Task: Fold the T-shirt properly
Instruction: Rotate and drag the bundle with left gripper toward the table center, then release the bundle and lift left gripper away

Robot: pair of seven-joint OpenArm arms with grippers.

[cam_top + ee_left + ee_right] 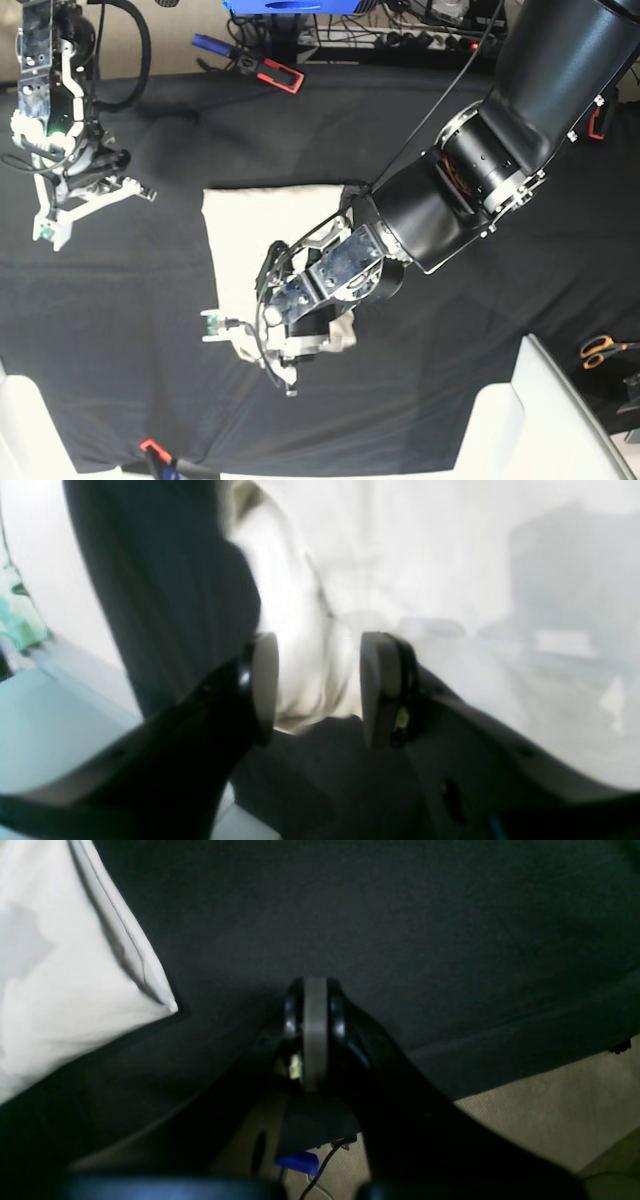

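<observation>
The cream T-shirt (262, 232) lies folded, its crumpled near edge below the left claw's (318, 687) half-open pads.

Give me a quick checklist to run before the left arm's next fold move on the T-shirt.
1. Left tool holds cloth: no, jaws apart with the T-shirt bunched below them.
2. Right tool shut, empty, off the shirt: ok.
3. Shirt lies flat: not ok, near edge is bunched under the left arm.
4. Scissors well away from the shirt: ok.
5. Fold edges square: cannot tell, arm hides them.
</observation>
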